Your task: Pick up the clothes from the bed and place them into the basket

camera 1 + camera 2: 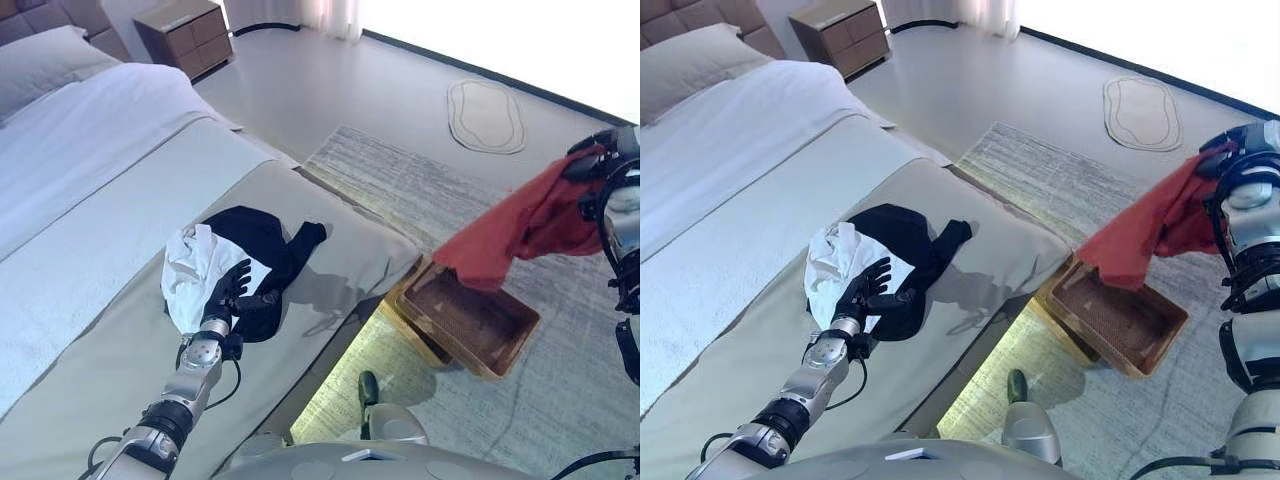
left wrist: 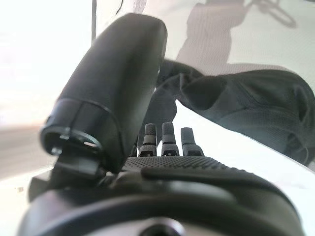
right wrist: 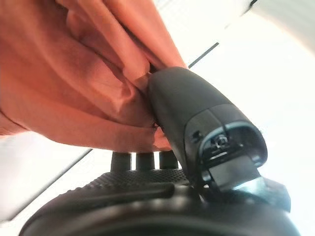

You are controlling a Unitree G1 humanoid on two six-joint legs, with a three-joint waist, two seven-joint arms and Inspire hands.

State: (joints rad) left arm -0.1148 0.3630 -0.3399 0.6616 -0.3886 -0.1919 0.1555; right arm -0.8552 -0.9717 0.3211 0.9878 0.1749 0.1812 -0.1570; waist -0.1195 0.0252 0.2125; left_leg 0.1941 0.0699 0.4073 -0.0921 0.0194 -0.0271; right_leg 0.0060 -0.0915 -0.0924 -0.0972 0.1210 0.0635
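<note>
A red garment (image 1: 520, 228) hangs in the air above the brown basket (image 1: 470, 322) on the rug, pinched in my right hand (image 1: 590, 160); the right wrist view shows thumb and fingers closed on the red cloth (image 3: 74, 88). On the bed (image 1: 90, 260) lie a black garment (image 1: 262, 240) and a white garment (image 1: 192, 270), overlapping. My left hand (image 1: 232, 292) rests over them with fingers spread and relaxed, holding nothing. In the left wrist view the black garment (image 2: 256, 103) shows past the fingertips.
A wooden nightstand (image 1: 185, 35) stands at the far side beside the bed's head, with a pillow (image 1: 45, 70) near it. A grey rug (image 1: 420, 190) covers the floor under the basket. A small oval mat (image 1: 486, 115) lies further off.
</note>
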